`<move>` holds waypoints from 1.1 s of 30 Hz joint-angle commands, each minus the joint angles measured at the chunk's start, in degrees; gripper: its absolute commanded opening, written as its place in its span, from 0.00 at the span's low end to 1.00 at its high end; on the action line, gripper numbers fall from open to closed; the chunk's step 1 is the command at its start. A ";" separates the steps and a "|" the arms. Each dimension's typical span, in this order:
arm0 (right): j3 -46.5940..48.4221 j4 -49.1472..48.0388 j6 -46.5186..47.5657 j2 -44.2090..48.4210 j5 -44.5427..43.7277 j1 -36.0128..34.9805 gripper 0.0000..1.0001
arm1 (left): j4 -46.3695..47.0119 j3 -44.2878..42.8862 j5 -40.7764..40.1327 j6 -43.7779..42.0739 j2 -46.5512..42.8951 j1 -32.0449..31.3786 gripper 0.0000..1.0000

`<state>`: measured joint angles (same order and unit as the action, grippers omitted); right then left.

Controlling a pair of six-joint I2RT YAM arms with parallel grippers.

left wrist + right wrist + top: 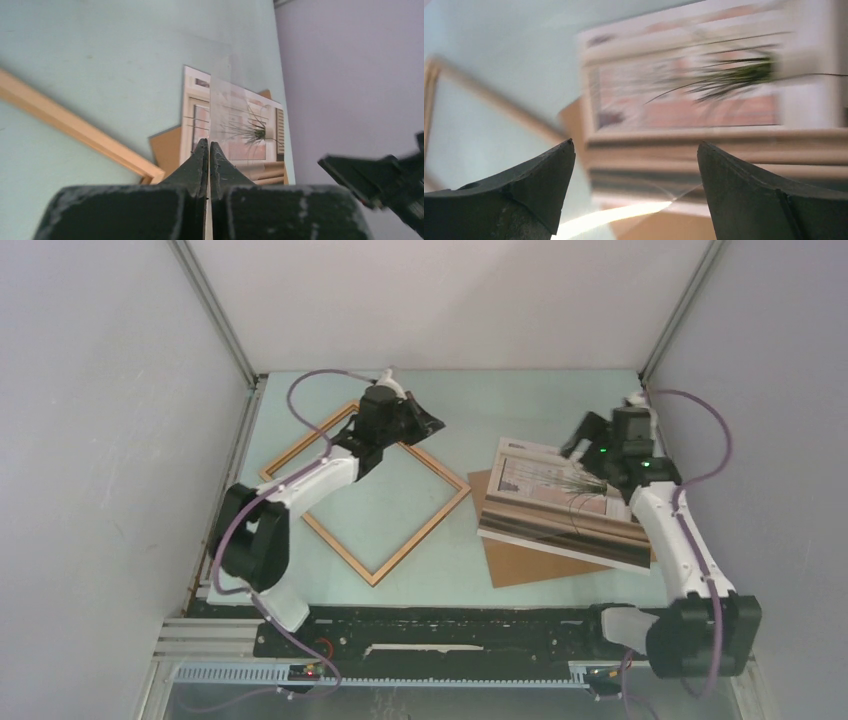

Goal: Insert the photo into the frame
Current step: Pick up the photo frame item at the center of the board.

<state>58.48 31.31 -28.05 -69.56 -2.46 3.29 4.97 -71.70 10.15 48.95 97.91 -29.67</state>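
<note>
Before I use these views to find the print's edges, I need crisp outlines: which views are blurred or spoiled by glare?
Right wrist: the photo is smeared by blur, with a bright glare streak near the bottom. Left wrist: mostly sharp, a hazy translucent patch over the photo. Top external: crisp, evenly lit; the frame reads clearly.

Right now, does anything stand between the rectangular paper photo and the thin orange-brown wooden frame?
Only table and a corner of the brown board show between photo and frame, but the left arm crosses the opening; the left gripper, seemingly shut on a clear sheet, hovers at the far corner.
</note>
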 commanded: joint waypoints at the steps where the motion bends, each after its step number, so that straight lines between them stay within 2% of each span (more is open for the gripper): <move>1: 3.90 7.23 2.67 6.30 4.00 -16.21 1.00 | -1.63 7.81 -3.53 -1.92 -9.47 2.51 0.00; 6: 2.28 10.30 -2.76 9.00 12.96 -28.02 1.00 | 0.80 16.55 -4.69 -0.15 -17.92 4.15 0.00; 10: -5.50 6.08 -10.10 13.02 21.39 -29.45 1.00 | 3.40 21.13 -5.02 1.88 -22.52 4.21 0.00; 13: -13.29 -2.05 -17.94 16.13 27.11 -30.89 1.00 | 1.20 22.72 -8.02 3.28 -25.96 4.56 0.00; 17: -25.47 -8.17 -29.30 23.47 21.42 -31.86 1.00 | 1.42 26.20 -9.97 7.68 -30.07 5.40 0.00; 22: -37.38 -18.86 -40.90 31.44 19.57 -30.31 1.00 | 2.85 27.56 -8.74 9.82 -31.91 5.43 0.00; 25: -42.93 -28.17 -44.86 29.09 22.74 -28.01 1.00 | 3.00 27.63 -8.04 10.01 -32.80 5.43 0.00; 28: -46.17 -40.32 -45.63 22.55 26.36 -25.92 0.99 | 3.14 27.70 -7.36 10.40 -33.21 5.42 0.00; 33: -47.41 -48.16 -46.20 15.57 28.32 -23.49 0.98 | 6.18 29.58 -5.41 12.66 -33.48 5.46 0.00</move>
<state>11.84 -3.14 -71.20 -51.92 23.55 -21.41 6.39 -44.23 3.03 59.11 66.37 -24.45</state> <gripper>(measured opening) 0.991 0.003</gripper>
